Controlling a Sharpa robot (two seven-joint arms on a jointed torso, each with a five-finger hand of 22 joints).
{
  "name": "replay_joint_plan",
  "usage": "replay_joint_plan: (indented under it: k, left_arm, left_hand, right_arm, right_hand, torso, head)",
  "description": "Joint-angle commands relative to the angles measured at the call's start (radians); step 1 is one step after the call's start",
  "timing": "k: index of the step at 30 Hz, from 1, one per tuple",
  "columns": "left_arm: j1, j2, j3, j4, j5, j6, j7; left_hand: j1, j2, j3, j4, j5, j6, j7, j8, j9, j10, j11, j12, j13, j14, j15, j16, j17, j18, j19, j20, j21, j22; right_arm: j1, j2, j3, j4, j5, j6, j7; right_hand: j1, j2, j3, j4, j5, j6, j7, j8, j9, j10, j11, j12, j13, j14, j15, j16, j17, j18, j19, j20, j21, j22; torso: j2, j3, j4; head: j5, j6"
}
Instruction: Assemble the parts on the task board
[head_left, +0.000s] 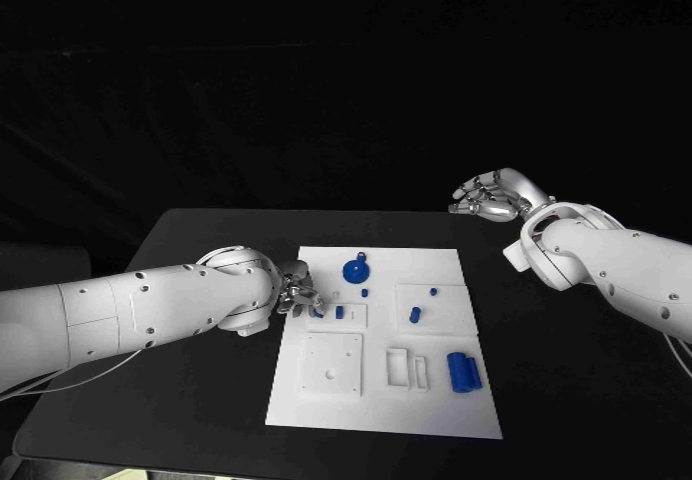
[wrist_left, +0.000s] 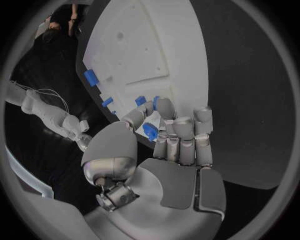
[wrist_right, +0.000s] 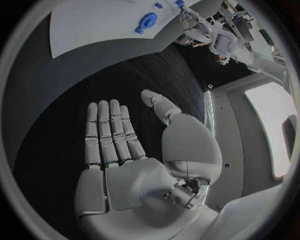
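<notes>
Probably lab: black-draped table (head_left: 577, 400)

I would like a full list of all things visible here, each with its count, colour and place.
table: one, black, under everything.
task board: one, white, middle of the table.
round part: one, blue, far end of the board.
cylinder parts: two, blue, near right of the board.
small parts: several, blue, middle of the board.
left hand: one, silver, at the board's left edge, fingers curled above a small blue part.
right hand: one, silver, raised beyond the table's far right, fingers apart, holding nothing.
</notes>
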Motion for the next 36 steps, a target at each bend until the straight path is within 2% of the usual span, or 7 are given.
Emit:
replay_joint_plan:
  k: [1, 11, 24, 26, 29, 33, 36]
  left_arm:
    - [-0.009, 0.007, -0.005, 0.008, -0.010, 0.038, -0.001]
    - [-0.010, 0.007, -0.005, 0.008, -0.011, 0.039, 0.003]
    - [-0.010, 0.009, -0.005, 0.001, -0.014, 0.035, -0.001]
    - [-0.010, 0.009, -0.005, 0.000, -0.014, 0.044, -0.008]
    - [-0.010, 0.009, -0.005, -0.004, -0.013, 0.042, -0.018]
    - [-0.010, 0.009, -0.005, -0.011, -0.013, 0.043, -0.024]
    - [-0.010, 0.009, -0.005, -0.013, -0.013, 0.039, -0.024]
  left_hand:
    - [0.006, 0.008, 0.002, -0.005, 0.008, 0.043, -0.035, 0.064, 0.001, 0.048, -0.046, 0.004, 0.001, 0.060, -0.067, 0.007, 0.001, 0.011, 0.002, -0.118, 0.007, 0.019]
    - [-0.022, 0.028, 0.001, -0.024, 0.084, 0.059, -0.042, 0.082, 0.002, 0.050, -0.052, 0.035, 0.022, 0.062, -0.072, 0.035, 0.017, 0.011, 0.002, -0.118, 0.015, 0.019]
    - [-0.035, 0.035, 0.004, -0.028, 0.079, 0.058, -0.044, 0.091, 0.001, 0.046, -0.054, 0.045, 0.029, 0.060, -0.074, 0.041, 0.021, 0.013, 0.004, -0.119, 0.020, 0.019]
    - [-0.037, 0.035, 0.006, -0.025, 0.057, 0.053, -0.044, 0.092, 0.001, 0.043, -0.054, 0.046, 0.028, 0.057, -0.075, 0.040, 0.020, 0.014, 0.004, -0.119, 0.020, 0.018]
    - [-0.044, 0.009, 0.008, 0.002, -0.048, 0.037, -0.040, 0.096, -0.001, 0.037, -0.048, 0.040, 0.022, 0.051, -0.071, 0.030, 0.014, 0.016, 0.001, -0.119, 0.021, 0.017]
    - [-0.075, -0.104, -0.001, 0.082, -0.248, 0.019, -0.036, 0.098, -0.005, 0.035, -0.046, 0.024, 0.007, 0.047, -0.069, 0.014, 0.005, 0.020, -0.001, -0.120, 0.017, 0.014]
    - [-0.094, -0.167, -0.005, 0.124, -0.260, 0.011, -0.033, 0.097, -0.006, 0.031, -0.044, 0.016, 0.001, 0.043, -0.067, 0.006, 0.001, 0.020, -0.003, -0.120, 0.015, 0.013]
  right_arm:
    - [0.000, 0.001, 0.000, 0.000, -0.002, 0.012, 0.008]
    - [0.000, 0.001, 0.000, 0.000, -0.002, 0.012, 0.008]
    - [0.000, 0.003, 0.000, -0.003, -0.002, 0.013, 0.008]
    - [0.000, 0.003, 0.000, -0.002, -0.002, 0.013, 0.008]
    - [0.000, 0.002, 0.000, -0.002, -0.002, 0.012, 0.008]
    - [0.000, 0.002, 0.000, -0.002, -0.002, 0.012, 0.008]
    - [0.000, 0.002, 0.000, -0.001, -0.002, 0.012, 0.008]
  right_hand:
    - [-0.005, 0.008, -0.004, 0.002, 0.003, -0.006, 0.003, 0.002, -0.002, 0.001, 0.001, 0.006, -0.001, -0.006, -0.001, 0.004, -0.001, 0.018, 0.000, 0.008, -0.005, 0.001]
    - [-0.005, 0.008, -0.004, 0.002, 0.004, -0.006, 0.003, 0.002, -0.002, 0.001, 0.001, 0.006, -0.001, -0.006, -0.001, 0.004, -0.002, 0.018, 0.000, 0.009, -0.006, 0.001]
    - [-0.005, 0.008, -0.004, 0.003, 0.006, -0.007, 0.003, 0.002, -0.002, 0.001, 0.001, 0.007, -0.003, -0.007, -0.001, 0.006, -0.003, 0.018, 0.000, 0.009, -0.006, 0.002]
    - [-0.005, 0.008, -0.004, 0.003, 0.006, -0.006, 0.003, 0.002, -0.002, 0.001, 0.001, 0.007, -0.003, -0.007, -0.001, 0.006, -0.004, 0.018, 0.000, 0.009, -0.006, 0.002]
    - [-0.005, 0.007, -0.005, 0.003, 0.006, -0.007, 0.003, 0.002, -0.002, 0.001, 0.001, 0.007, -0.003, -0.007, -0.001, 0.006, -0.004, 0.018, 0.000, 0.009, -0.007, 0.002]
    - [-0.005, 0.007, -0.005, 0.003, 0.006, -0.007, 0.003, 0.002, -0.002, 0.001, 0.001, 0.007, -0.003, -0.007, 0.000, 0.006, -0.004, 0.018, 0.000, 0.009, -0.007, 0.002]
    - [-0.006, 0.007, -0.005, 0.003, 0.007, -0.007, 0.003, 0.002, -0.002, 0.001, 0.001, 0.007, -0.004, -0.007, 0.000, 0.007, -0.005, 0.018, 0.000, 0.009, -0.007, 0.002]
  torso:
    - [0.000, 0.0001, -0.0004]
    - [0.000, 0.0004, -0.0002]
    - [0.000, 0.0004, 0.0000]
    - [0.000, 0.0005, 0.0001]
    - [0.000, 0.0005, 0.0004]
    - [0.000, 0.0003, 0.0001]
    - [0.000, 0.0002, 0.0003]
  head:
    - [-0.002, -0.002]
    - [-0.002, -0.002]
    - [-0.002, -0.002]
    - [-0.002, -0.002]
    - [-0.002, -0.002]
    - [-0.002, -0.001]
    - [-0.002, -0.001]
